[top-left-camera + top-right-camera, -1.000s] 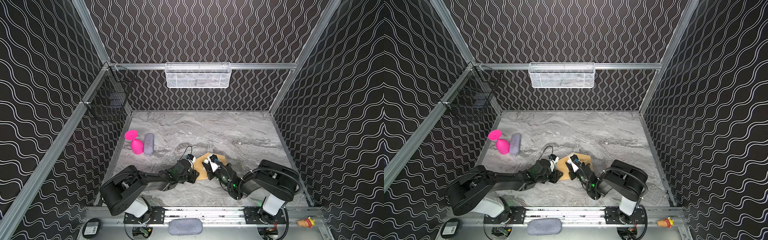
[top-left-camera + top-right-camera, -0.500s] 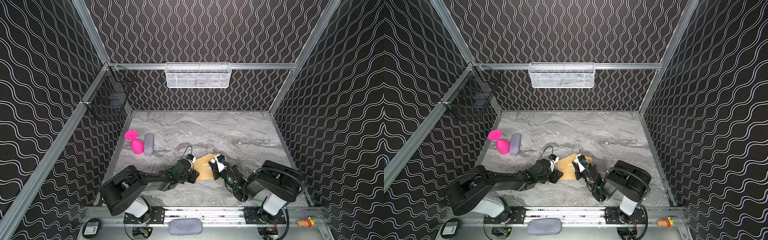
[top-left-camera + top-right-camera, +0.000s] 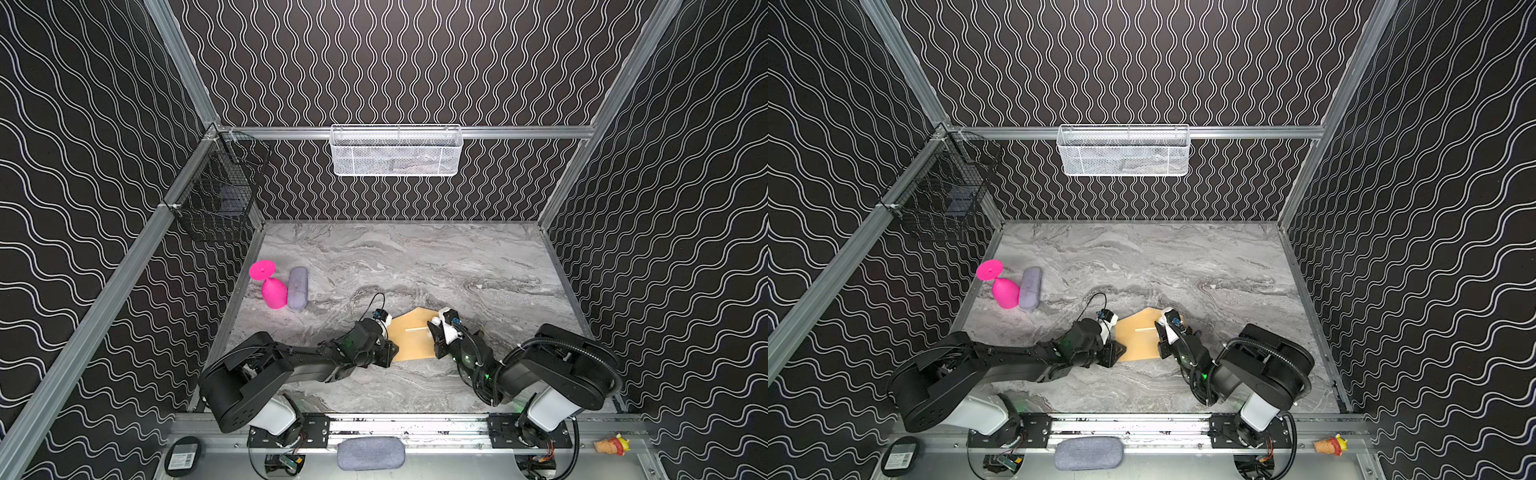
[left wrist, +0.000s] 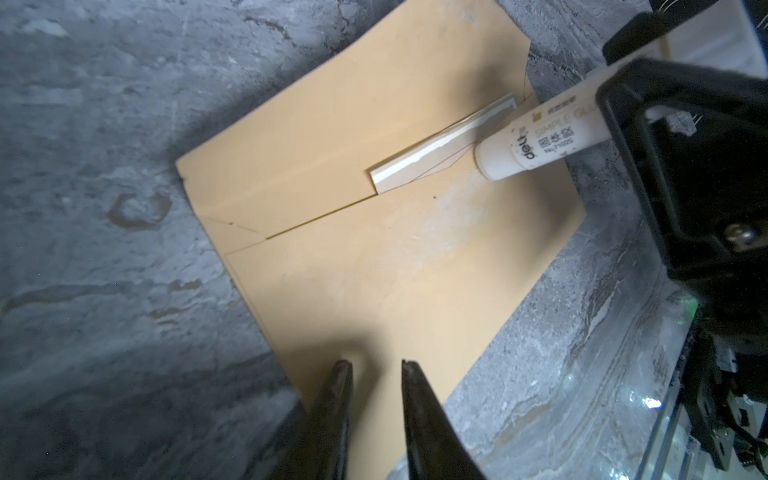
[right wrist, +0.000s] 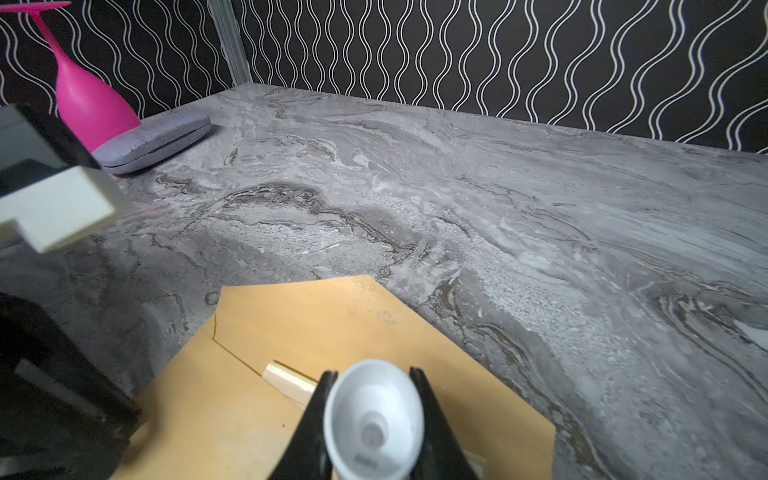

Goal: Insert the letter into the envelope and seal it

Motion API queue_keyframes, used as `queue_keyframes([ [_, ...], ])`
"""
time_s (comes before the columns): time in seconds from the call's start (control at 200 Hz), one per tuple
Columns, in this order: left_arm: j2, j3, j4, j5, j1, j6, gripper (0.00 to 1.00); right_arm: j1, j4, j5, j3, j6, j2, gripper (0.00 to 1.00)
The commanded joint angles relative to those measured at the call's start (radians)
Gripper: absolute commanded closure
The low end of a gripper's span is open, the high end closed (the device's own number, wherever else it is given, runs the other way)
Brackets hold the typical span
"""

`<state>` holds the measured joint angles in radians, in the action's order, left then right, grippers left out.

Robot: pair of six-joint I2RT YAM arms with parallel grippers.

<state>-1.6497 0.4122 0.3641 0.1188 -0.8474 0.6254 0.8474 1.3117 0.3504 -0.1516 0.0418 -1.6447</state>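
Rightward is where the right gripper [image 5: 372, 373] has gone over the past second, off the middle of the envelope [image 3: 409, 338] to its right edge, baring more of the brown paper, while the left arm has not stirred. Its jaws are clamped on a white glue stick [image 4: 540, 137]. The stick slants down so that its rounded end meets the envelope just beside a pale strip [image 4: 440, 143] lying along the pocket's mouth. Whether that strip is the letter's edge I cannot tell, and no more of the letter shows. In both top views the envelope lies flat on the table [image 3: 415, 257] between the two grippers, toward the front. Its flap [image 4: 353, 104] is open and spread flat toward the far wall. The left gripper [image 4: 376, 363] sits at the envelope's left edge, fingertips down on or just over the paper. Its jaws stand a narrow gap apart with nothing between them. Well off at the far left of the table, a pink glass [image 3: 272, 289] and a grey case [image 3: 298, 286] sit right beside each other.
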Motion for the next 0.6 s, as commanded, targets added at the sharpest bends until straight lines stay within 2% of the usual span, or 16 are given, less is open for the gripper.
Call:
queue_keyframes([
  [0.0,-0.016,-0.011,-0.255,-0.001,-0.002,0.010,0.72,-0.011,-0.050,0.071,0.014,-0.002,0.015,1.00],
  [0.29,-0.016,-0.012,-0.254,0.001,-0.004,0.009,0.72,-0.063,-0.149,0.156,0.035,0.051,0.104,1.00],
  [0.596,-0.009,-0.008,-0.256,0.001,-0.012,0.005,0.72,-0.077,-0.154,0.204,0.049,0.096,0.155,1.00],
])
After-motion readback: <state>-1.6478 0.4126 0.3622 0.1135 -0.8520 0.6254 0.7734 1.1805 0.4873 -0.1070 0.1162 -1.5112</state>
